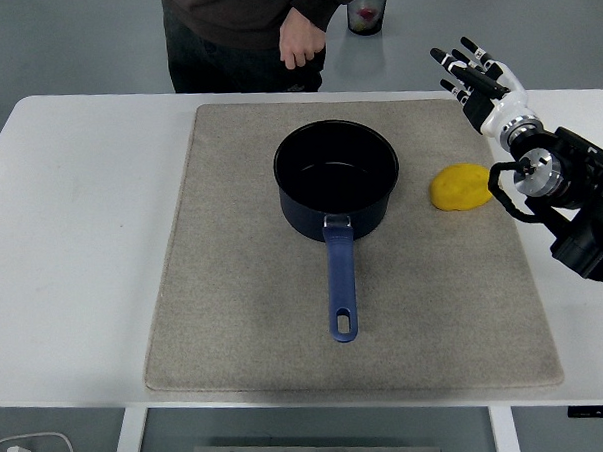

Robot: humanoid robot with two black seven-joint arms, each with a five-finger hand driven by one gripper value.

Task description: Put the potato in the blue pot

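Head view, one frame. White tabletop [72,246] carries a grey-beige mat [236,319], which serves as the work area; both task things lie on it.

Blue pot [336,174]: upright, mouth open to the ceiling, no lid, interior dark and apparently empty. Sits toward the far middle of the mat. Handle [341,284] points straight at the near edge, away from the potato's side, so the rim facing the potato is unobstructed. Judged a convenient layout for a drop from the right.

Potato [461,187]: yellow, oval, lying flat on the mat just beside the pot on its right, a small gap between them, not touching. Not yet in the pot; task not yet begun as far as placement goes.

Right robot hand [472,70]: raised beyond and to the right of the potato, over the mat's far right corner. Fingers extended and spread, pointing away and up, nothing held. The black forearm enters from the right edge, its wrist close beside the potato. Judged a pre-grasp posture: open wide to come over the potato from the right.

Left arm: not visible.

Person [298,36] stands at the far edge, one hand hanging loosely curled, clear of the mat. A cup [368,8] stands behind, off the tabletop as far as I can tell.

Likely next need: lower the hand and close round the potato.
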